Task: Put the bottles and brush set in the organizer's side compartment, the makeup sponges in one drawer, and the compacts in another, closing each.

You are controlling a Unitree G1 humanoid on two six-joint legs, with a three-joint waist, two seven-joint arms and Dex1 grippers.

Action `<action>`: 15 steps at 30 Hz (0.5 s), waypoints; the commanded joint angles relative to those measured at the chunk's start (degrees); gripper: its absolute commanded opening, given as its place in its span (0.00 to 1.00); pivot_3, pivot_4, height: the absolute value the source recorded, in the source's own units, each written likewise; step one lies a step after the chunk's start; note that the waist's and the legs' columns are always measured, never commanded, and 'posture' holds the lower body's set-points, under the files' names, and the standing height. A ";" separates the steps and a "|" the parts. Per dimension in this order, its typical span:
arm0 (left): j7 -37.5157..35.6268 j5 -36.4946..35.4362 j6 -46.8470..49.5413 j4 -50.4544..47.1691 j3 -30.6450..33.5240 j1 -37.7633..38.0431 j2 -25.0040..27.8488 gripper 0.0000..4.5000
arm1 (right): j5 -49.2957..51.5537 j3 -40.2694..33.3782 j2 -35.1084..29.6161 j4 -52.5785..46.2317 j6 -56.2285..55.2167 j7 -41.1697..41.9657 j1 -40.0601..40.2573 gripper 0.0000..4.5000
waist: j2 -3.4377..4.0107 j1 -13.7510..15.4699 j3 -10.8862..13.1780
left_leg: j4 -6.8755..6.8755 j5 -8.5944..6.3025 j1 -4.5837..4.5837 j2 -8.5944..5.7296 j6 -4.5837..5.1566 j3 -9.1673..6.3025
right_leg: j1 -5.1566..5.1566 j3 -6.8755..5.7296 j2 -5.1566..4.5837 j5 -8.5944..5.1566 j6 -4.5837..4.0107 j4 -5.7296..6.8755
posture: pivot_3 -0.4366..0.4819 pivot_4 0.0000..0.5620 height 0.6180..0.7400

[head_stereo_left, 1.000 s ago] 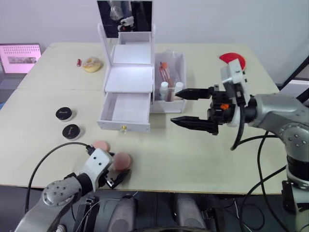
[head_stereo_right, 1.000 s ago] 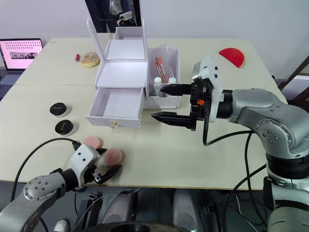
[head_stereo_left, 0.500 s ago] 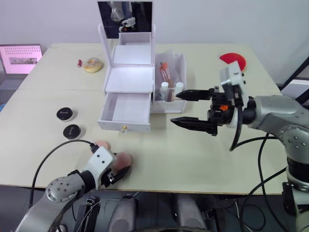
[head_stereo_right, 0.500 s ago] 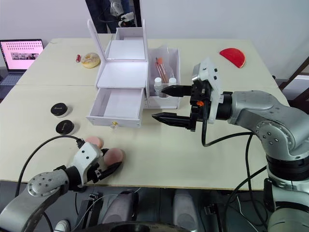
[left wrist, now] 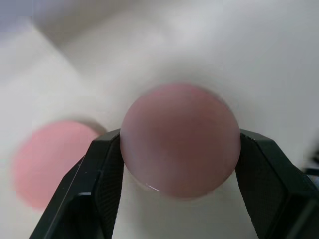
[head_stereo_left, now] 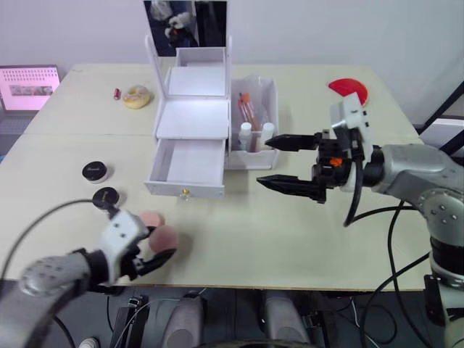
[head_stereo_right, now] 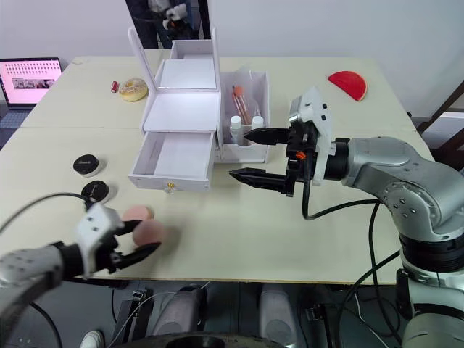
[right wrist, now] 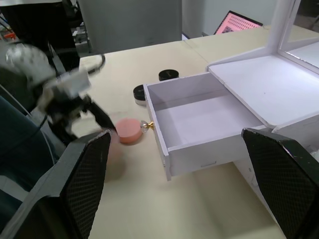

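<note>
We are on the sponge step. Our left gripper (head_stereo_left: 148, 252) has its fingers closed on a pink sponge (left wrist: 179, 139), held just above the tabletop (head_stereo_left: 239, 232) at about 7 o'clock from the organizer (head_stereo_left: 192, 130). A second sponge (head_stereo_left: 150, 218) lies just beside it on the tabletop. Our right gripper (head_stereo_left: 279, 163) hovers at 3 o'clock from the open drawer (head_stereo_left: 190, 168), fingers spread wide and empty. The bottles (head_stereo_left: 255, 135) already stand in the side compartment; two black compacts (head_stereo_left: 96, 172) wait at 9 o'clock. Next, we judge, the left arm must carry the sponge over the drawer's front edge and release it inside.
</note>
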 commanded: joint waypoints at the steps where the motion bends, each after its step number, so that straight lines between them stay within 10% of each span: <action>1: -13.58 -9.23 0.48 2.77 12.58 -0.25 5.46 0.60 | -0.71 -0.29 0.45 -0.16 -1.90 1.11 -0.44 1.00 | 0.05 -0.02 0.01 | 0.00 0.00 -0.01 0.00 0.00 0.01 | 0.00 0.01 -0.01 0.00 0.00 -0.02 | 0.48 0.27 1.00; 6: -22.26 -14.68 3.73 16.96 17.03 -11.11 17.95 0.60 | -1.24 0.22 1.22 0.29 -2.67 1.81 -1.00 1.00 | -0.21 0.14 0.15 | -0.09 0.00 -0.03 0.00 0.00 -0.01 | -0.03 -0.02 0.00 -0.01 0.01 -0.04 | 0.48 0.27 1.00; 15: -26.37 -1.58 -5.22 40.02 -20.43 -54.48 18.24 0.60 | -1.63 1.70 2.73 -0.41 -2.24 1.21 -2.29 1.00 | -0.14 -0.13 0.18 | -0.33 0.02 0.07 0.00 -0.02 -0.01 | -0.04 0.02 0.05 0.01 0.07 -0.03 | 0.48 0.27 1.00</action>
